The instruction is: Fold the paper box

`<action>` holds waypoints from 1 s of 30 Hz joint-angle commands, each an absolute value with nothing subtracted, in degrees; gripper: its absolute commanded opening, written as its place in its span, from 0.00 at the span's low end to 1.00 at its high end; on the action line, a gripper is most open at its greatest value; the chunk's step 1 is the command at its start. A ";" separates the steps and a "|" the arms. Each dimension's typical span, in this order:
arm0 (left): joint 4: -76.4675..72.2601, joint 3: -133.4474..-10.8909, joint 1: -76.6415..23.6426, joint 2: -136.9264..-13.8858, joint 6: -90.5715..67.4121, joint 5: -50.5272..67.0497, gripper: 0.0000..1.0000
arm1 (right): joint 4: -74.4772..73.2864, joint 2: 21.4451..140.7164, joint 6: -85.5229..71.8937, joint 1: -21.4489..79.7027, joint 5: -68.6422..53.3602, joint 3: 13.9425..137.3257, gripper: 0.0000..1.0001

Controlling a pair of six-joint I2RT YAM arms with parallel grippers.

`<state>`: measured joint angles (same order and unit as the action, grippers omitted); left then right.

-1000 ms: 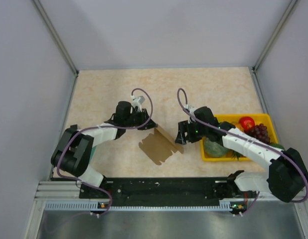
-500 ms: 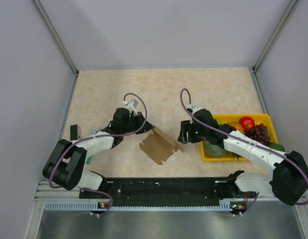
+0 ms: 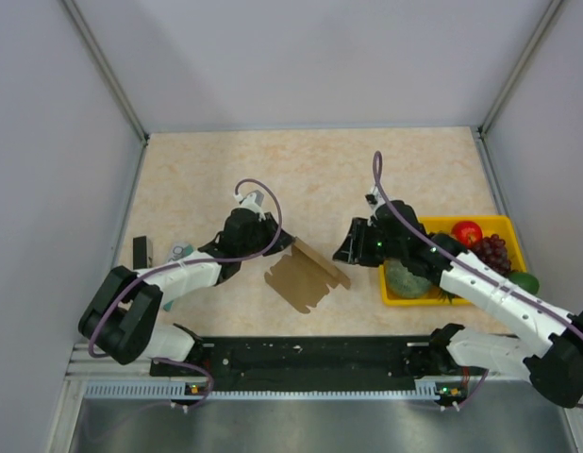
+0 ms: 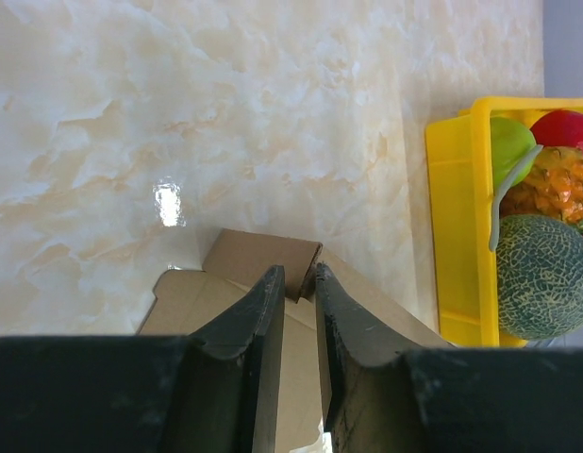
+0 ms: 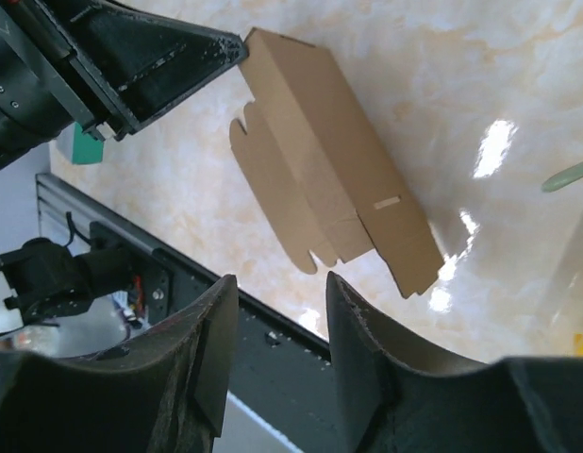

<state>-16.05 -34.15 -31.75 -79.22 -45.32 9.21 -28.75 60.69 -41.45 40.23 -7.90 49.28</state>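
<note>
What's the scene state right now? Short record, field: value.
paper box: brown, part-folded, on the table between the two arms
left claw: closed on the box's far corner, on the left arm's side
right claw: open, empty, apart from the box on its right side
yellow tray: right of the box, holding fruit, no claw on it
teal packet: on the table beside the left arm
task: fold not finished, end flaps not yet tucked

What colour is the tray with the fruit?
The tray is yellow, clearest in the left wrist view.
</note>
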 commanded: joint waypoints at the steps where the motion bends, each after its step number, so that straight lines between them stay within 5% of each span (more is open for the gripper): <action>1: -12.04 -33.49 -32.34 -78.75 -45.44 6.59 0.24 | -22.25 62.48 -49.21 41.48 -11.34 46.06 0.42; 30: -12.65 -33.66 -32.43 -80.07 -44.47 8.35 0.22 | -5.80 68.38 -72.94 41.66 -4.93 35.07 0.35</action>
